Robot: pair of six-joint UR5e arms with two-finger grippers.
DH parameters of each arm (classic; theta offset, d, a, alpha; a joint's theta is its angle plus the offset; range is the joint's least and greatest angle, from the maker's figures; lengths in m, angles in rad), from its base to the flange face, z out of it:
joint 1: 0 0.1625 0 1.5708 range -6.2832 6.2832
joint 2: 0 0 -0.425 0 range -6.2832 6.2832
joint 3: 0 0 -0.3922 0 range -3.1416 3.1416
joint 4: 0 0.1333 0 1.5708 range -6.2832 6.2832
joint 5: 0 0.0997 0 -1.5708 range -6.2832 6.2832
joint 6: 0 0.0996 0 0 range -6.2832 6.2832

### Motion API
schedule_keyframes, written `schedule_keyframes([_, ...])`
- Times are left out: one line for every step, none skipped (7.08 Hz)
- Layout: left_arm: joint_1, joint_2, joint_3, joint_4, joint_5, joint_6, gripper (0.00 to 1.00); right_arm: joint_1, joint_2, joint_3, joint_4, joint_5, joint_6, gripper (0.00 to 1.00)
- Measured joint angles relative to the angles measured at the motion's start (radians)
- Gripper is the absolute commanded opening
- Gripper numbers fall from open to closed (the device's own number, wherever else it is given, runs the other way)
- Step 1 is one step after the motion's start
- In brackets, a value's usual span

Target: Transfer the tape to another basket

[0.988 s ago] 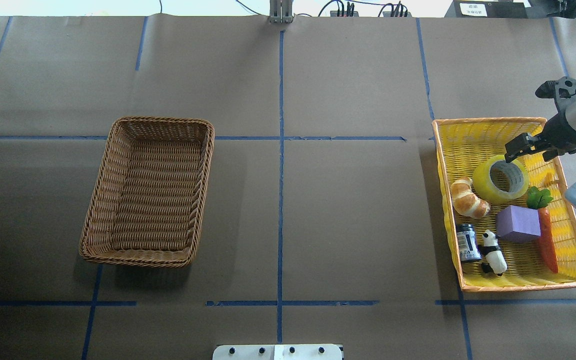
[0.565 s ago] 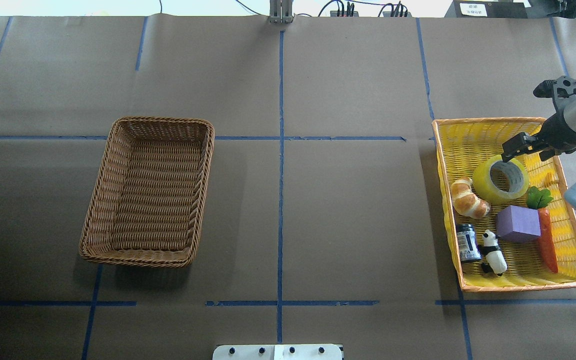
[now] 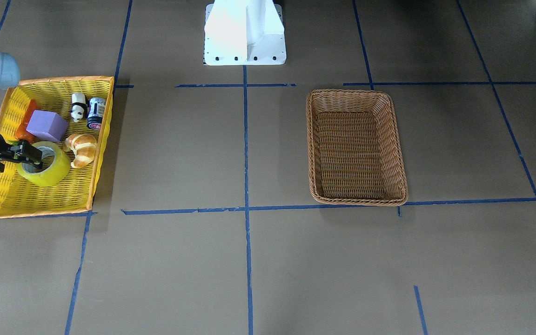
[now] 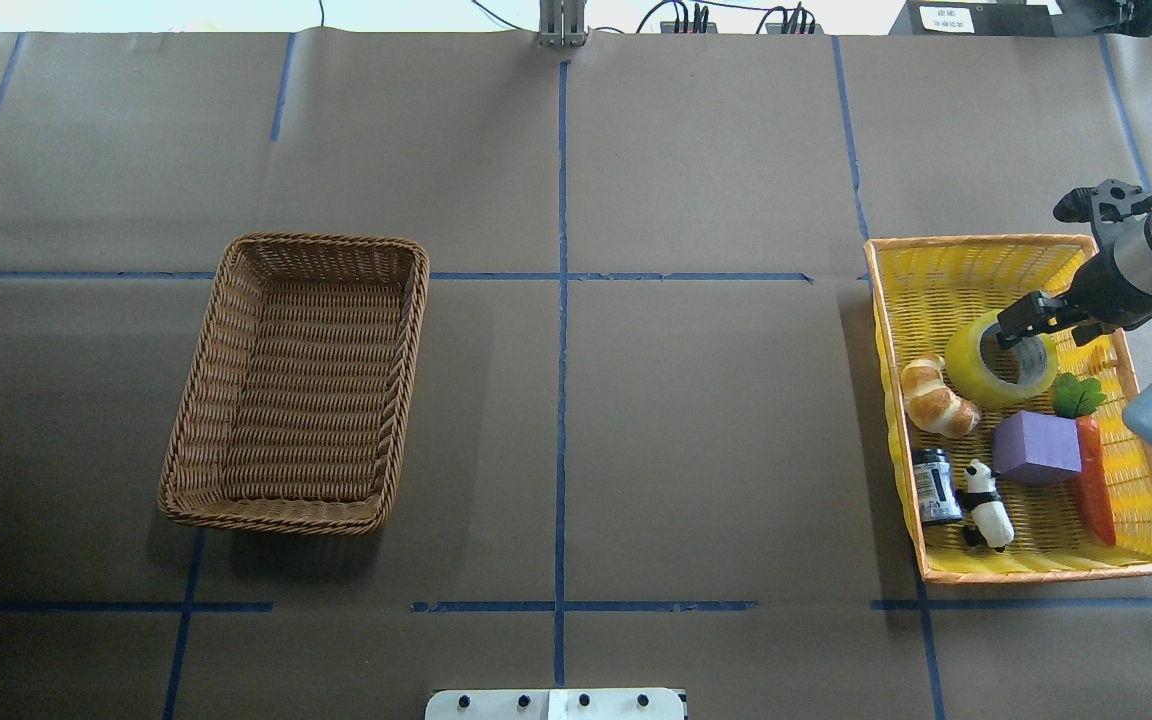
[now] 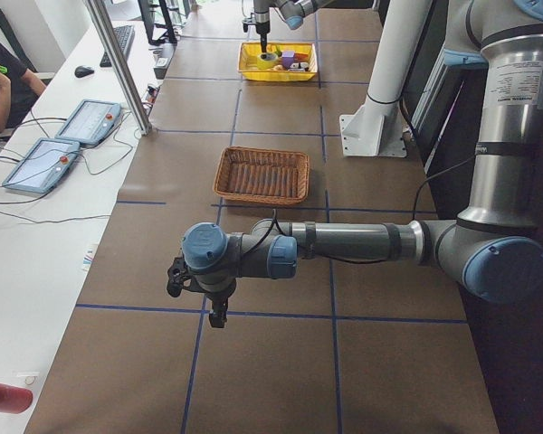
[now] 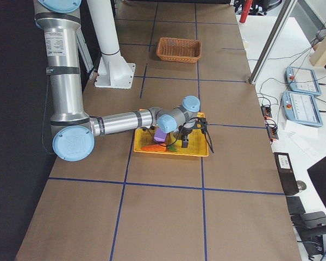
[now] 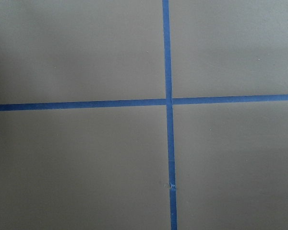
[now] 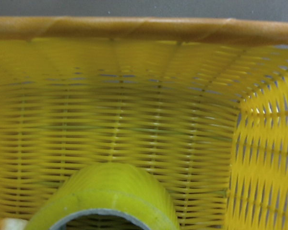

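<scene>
- Exterior left view: my left gripper [image 5: 217,316] hangs over the table [image 5: 281,362], well away from the tray [image 4: 1046,572]. I cannot tell whether its jaws are apart or together.
- The basket [image 4: 296,385] sits well left of the tray.
- The tape [image 4: 971,365] lies inside the tray, in its far half, touching a croissant [image 4: 936,397].
- My right gripper [image 4: 1014,325] is at the tape's far rim, jaws apart.

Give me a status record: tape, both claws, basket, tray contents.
tape: in tray, next to croissant
right claw: at tape's rim; open
left claw: over table, away from both containers; state unclear
basket: empty, on robot's left half
tray also holds: block, carrot, panda, can
</scene>
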Motion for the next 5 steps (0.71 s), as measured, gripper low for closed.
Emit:
schedule_keyframes([0.000,0.001,0.000,0.000,-0.005,0.000,1.00,-0.010,-0.007,-0.001,0.000,0.000,0.000,0.99])
schedule_keyframes([0.000,0.003,0.000,0.000,-0.009,0.000,1.00,-0.017,-0.012,-0.002,0.000,-0.001,0.001,0.90])
schedule_keyframes([0.000,0.004,-0.001,-0.001,-0.011,0.000,1.00,-0.021,-0.014,-0.002,0.000,-0.005,0.003,0.57])
schedule_keyframes([0.000,0.005,-0.001,-0.001,-0.012,0.001,1.00,-0.023,-0.014,-0.003,-0.001,-0.007,0.004,0.21])
schedule_keyframes([0.000,0.005,-0.001,-0.001,-0.013,0.001,1.00,-0.022,-0.015,-0.003,0.000,-0.007,0.001,0.08])
